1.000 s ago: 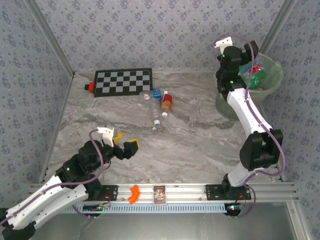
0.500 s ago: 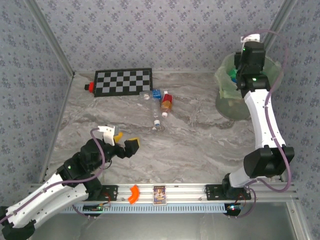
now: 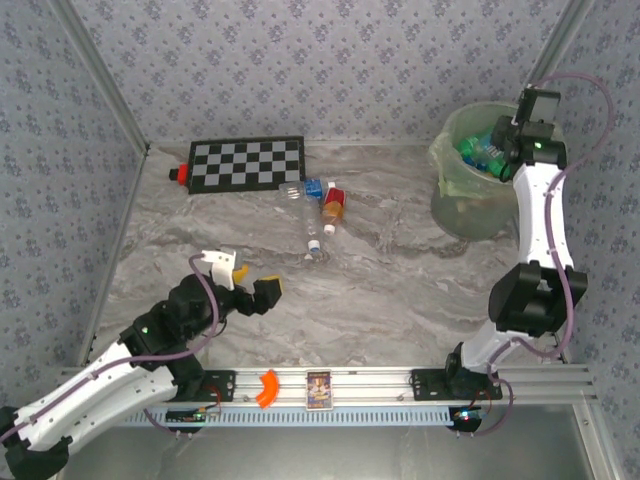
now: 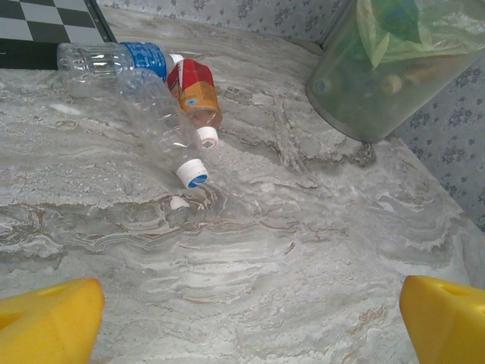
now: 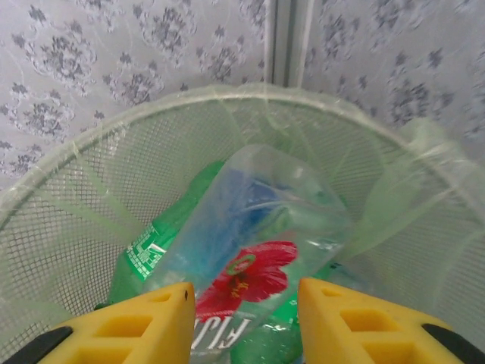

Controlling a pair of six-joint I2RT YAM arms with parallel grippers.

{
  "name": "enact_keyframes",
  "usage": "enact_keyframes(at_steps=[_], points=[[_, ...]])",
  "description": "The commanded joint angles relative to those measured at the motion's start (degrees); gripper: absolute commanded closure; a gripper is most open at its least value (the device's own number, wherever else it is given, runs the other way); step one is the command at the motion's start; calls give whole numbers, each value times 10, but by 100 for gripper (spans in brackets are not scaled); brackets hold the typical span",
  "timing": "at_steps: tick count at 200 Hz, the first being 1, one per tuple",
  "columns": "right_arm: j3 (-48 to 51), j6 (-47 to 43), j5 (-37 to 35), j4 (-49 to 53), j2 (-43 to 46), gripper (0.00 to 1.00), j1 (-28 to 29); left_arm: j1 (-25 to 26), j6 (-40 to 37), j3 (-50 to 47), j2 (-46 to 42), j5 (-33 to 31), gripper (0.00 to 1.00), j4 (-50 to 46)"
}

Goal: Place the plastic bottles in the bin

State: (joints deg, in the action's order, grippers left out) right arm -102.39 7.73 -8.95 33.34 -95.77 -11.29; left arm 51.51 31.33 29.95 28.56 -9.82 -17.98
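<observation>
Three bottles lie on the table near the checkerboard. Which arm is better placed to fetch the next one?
Left. The left gripper stands open, its wrist camera facing the unlabelled clear bottle nearest it. The right gripper hangs over the bin at the far right corner.

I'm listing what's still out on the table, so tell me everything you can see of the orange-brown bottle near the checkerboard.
The orange-brown bottle is small, of see-through plastic that looks amber, with a red wrap round its far half and a white cap facing the arms. It lies on its side on the marble-look table and seems uncrushed. Its flank rests against a label-less clear bottle, and its far end lies by the blue-labelled bottle.
</observation>
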Motion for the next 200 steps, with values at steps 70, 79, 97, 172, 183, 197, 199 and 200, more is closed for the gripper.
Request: enact_keyframes(at_steps=[70,79,97,172,183,197,199,200], points=[[-55,85,-114,131,-33,52,-13,2,-14,12,-5,-10,0,11],[-54,84,-116,133,-29,52,-15,2,-14,12,-3,-9,0,13],[-56,70,-115,132,-24,53,-16,2,-14,10,0,-6,0,18],[-103,28,-125,89,-24,57,25,1,-12,10,0,-7,0,18],[-112,28,-114,90,-31,58,30,2,-12,10,3,-8,0,21],[-126,34,-104,107,-44,60,31,2,-12,10,7,-9,0,23],[-129,37,-100,111,-46,60,30,2,-12,11,8,-8,0,23],[-129,40,-99,114,-47,60,30,2,-12,10,8,-8,0,23]])
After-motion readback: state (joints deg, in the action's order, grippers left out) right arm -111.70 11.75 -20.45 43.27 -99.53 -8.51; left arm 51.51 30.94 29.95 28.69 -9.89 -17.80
